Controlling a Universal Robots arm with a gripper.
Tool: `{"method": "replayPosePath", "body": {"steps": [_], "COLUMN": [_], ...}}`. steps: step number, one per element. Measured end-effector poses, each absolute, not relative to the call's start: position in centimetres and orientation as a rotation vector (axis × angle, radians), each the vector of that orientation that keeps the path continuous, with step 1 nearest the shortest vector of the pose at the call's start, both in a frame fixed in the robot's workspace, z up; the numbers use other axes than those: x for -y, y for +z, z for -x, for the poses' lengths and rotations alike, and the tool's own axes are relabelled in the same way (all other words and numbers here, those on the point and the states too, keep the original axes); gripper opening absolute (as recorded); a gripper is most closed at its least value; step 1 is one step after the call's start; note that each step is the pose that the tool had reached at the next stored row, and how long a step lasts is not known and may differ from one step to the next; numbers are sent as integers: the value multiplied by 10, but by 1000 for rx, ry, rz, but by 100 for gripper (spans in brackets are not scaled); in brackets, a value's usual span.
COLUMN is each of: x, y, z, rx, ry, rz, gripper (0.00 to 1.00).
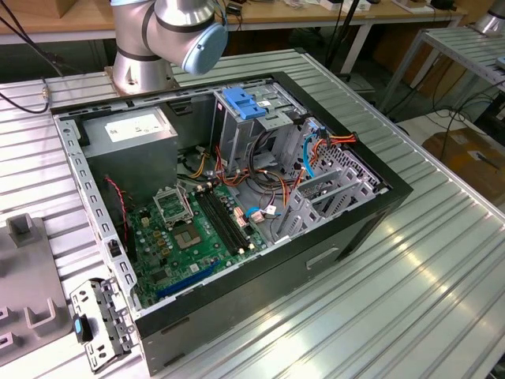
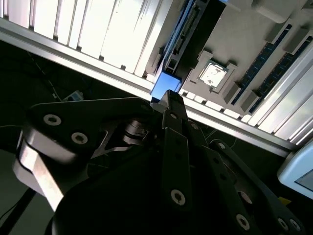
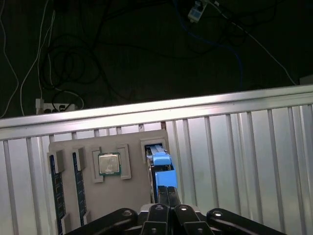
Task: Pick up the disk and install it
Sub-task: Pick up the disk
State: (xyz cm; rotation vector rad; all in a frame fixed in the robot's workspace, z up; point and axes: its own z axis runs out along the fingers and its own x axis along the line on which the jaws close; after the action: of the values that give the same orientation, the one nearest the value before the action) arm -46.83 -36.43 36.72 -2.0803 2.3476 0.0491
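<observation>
Inside the computer case (image 1: 316, 272), room beside the metal cage (image 1: 230, 134) is being crowded by loose cables (image 1: 276, 185). The table (image 1: 410, 300) to the right of the case is being left open. In the first wrist view, the disk (image 3: 161, 164) is being hemmed in by tray (image 3: 132, 200) walls, with the gripper (image 3: 169, 190) above it.

counter (image 1: 442, 260): ribbed bare aluminium, bright glare across the slats | behind: wooden desk (image 1: 47, 20) on white legs | the exterior view's right: second slatted metal table (image 1: 465, 47), cardboard box (image 1: 473, 158) on the floor (image 1: 414, 126) | past the counter's edge: loose cables (image 3: 73, 58), power strip (image 3: 54, 106), in shadow
</observation>
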Motion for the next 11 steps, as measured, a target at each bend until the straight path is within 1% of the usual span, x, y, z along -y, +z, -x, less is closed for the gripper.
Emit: {"method": "replayPosePath", "body": {"steps": [11], "x": [364], "y": [367], "z": [468], "rx": [-2347], "ry": [49], "rz": [2081], "gripper": [11]}}
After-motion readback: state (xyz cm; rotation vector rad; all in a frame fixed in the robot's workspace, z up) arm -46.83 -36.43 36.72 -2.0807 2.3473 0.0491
